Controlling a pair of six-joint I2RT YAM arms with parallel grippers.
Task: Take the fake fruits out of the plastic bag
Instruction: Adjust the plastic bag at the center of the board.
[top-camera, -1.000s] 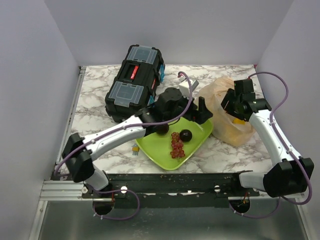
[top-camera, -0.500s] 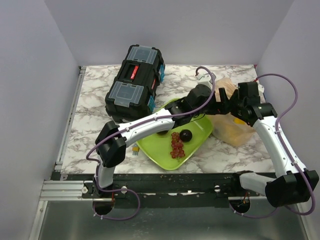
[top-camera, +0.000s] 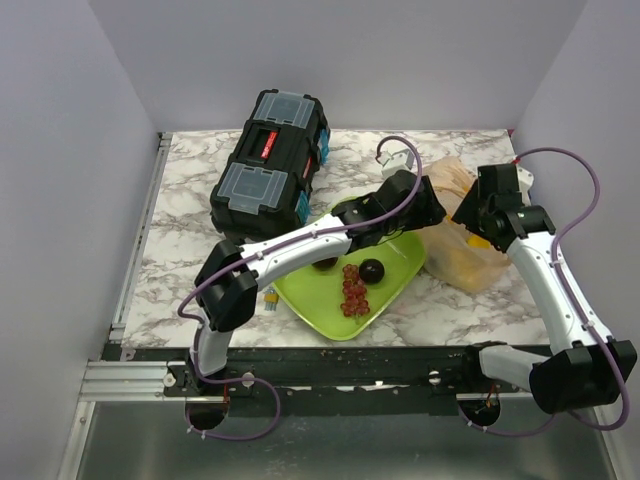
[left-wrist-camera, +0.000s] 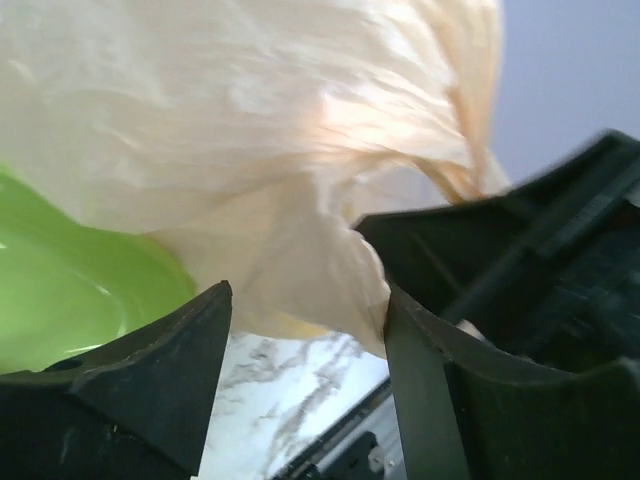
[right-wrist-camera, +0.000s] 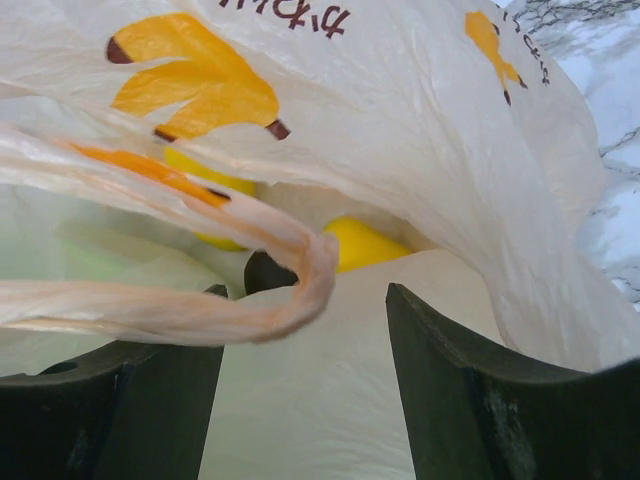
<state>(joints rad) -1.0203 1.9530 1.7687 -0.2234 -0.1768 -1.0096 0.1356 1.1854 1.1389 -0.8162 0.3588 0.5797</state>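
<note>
on a marbled table (top-camera: 190, 200) between pale grey walls (top-camera: 60, 150), our left gripper (left-wrist-camera: 305, 300) gapes with bag (top-camera: 465, 262) plastic between its fingers, the bag slumped at the green tray's (top-camera: 325, 300) right corner. our right gripper (right-wrist-camera: 305, 295) hangs unclenched at the bag's mouth, yellow fruits (right-wrist-camera: 365, 243) inside. grapes (top-camera: 354, 291) and a maroon fruit (top-camera: 372, 270) lie on the tray.

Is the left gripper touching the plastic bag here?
Touching. The left wrist view shows a fold of the plastic bag between the open jaws of the left gripper, pressed against one finger.
</note>
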